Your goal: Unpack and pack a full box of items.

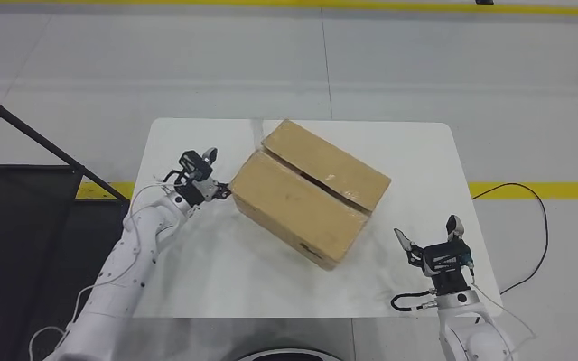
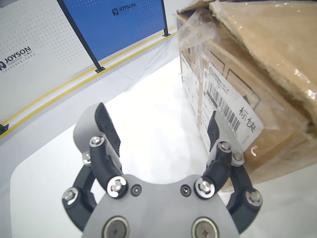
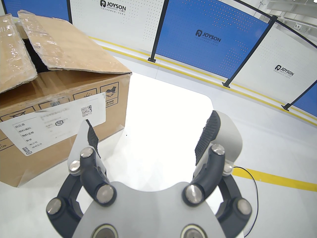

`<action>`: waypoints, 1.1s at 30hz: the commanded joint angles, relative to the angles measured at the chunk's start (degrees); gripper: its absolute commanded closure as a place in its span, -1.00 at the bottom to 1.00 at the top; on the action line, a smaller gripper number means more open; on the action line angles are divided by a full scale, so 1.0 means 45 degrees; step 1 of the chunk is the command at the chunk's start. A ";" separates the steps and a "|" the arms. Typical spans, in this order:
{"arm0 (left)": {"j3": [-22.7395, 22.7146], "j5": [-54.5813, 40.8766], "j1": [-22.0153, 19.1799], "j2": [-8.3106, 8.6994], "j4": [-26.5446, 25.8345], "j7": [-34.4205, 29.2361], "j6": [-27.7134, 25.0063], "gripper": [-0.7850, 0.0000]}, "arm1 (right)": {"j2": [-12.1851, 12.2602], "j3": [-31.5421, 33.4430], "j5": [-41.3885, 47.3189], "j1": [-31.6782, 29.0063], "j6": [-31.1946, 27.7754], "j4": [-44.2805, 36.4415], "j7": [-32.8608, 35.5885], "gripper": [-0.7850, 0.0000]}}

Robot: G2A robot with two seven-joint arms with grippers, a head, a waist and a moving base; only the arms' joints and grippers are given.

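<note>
Top view: the box [image 1: 310, 192] sits diagonally at mid-table [image 1: 406, 153], flaps down with a seam between them. The left gripper [image 1: 215, 185] is at the box's left corner. The right gripper [image 1: 426, 233] is near the table's front right edge, apart from the box.

Left wrist view: the left gripper [image 2: 156, 111] is spread and holds nothing. One finger [image 2: 213, 127] is just beside the box's [image 2: 260, 50] labelled end; contact cannot be confirmed. Loose tape [image 2: 198, 30] hangs from the upper corner.

Right wrist view: the right gripper [image 3: 151, 118] is spread wide and empty over bare table [image 3: 161, 95]. The box [image 3: 62, 80] stands near, its flaps [image 3: 74, 48] slightly parted.
</note>
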 commanded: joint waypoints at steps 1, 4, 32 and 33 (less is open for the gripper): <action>-0.0065 0.0030 0.0228 0.0037 -0.0250 0.0039 -0.0028 -1.00 | 0.0000 0.0000 0.0000 0.0000 0.0001 0.0000 0.0000 -1.00; -0.0178 0.0136 0.0624 0.0096 -0.0705 0.0120 0.0070 -1.00 | 0.0000 0.0000 0.0000 0.0000 0.0001 0.0000 0.0000 -1.00; -0.0319 0.0624 0.3803 0.0386 -0.4092 0.0688 0.0382 -1.00 | -0.0123 0.0978 0.1427 -0.0321 0.0785 -0.0123 -0.0552 -1.00; -0.0290 0.0653 0.3873 0.0389 -0.4160 0.0701 0.0375 -1.00 | -0.0123 0.0978 0.1427 -0.0321 0.0785 -0.0123 -0.0552 -1.00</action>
